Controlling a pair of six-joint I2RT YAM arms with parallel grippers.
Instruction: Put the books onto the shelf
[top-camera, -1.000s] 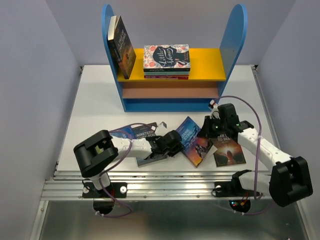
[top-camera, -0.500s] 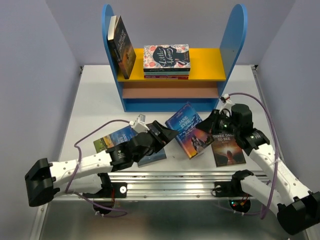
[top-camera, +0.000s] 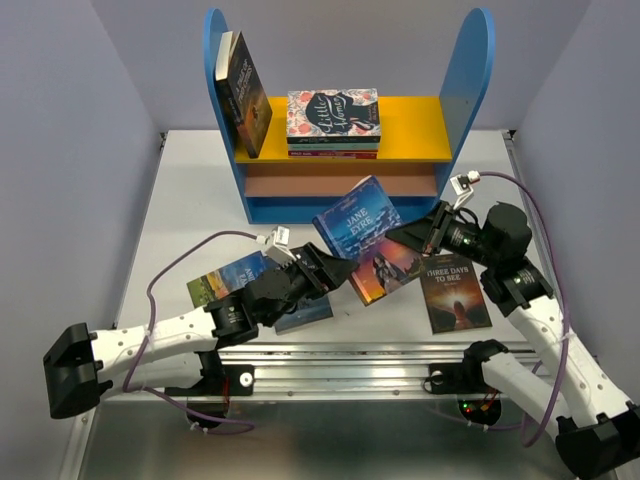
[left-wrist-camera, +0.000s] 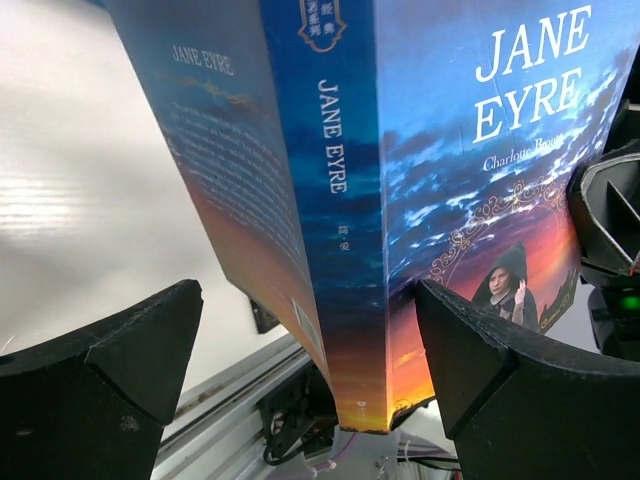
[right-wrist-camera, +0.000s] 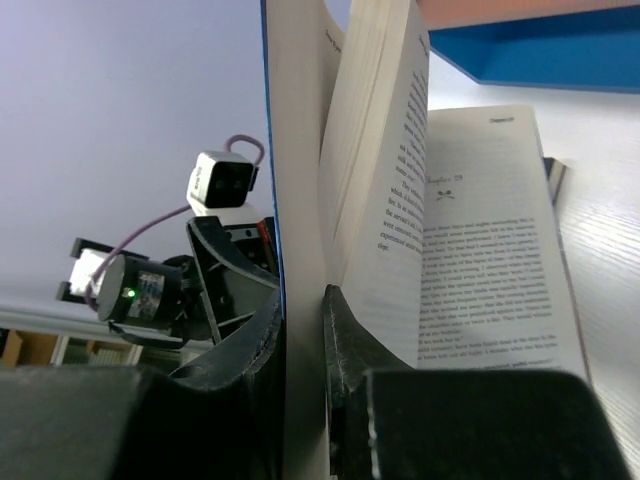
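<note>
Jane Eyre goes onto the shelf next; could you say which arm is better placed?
Right: the right gripper pinches Jane Eyre by its cover near the shelf; the left gripper stands open around the spine.

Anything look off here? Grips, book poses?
Yes. Jane Eyre hangs tilted in the air. The right pincer clamps only one cover, so the page block splays open beside it. The left pincer is wide open astride the spine, gripping nothing.
</note>
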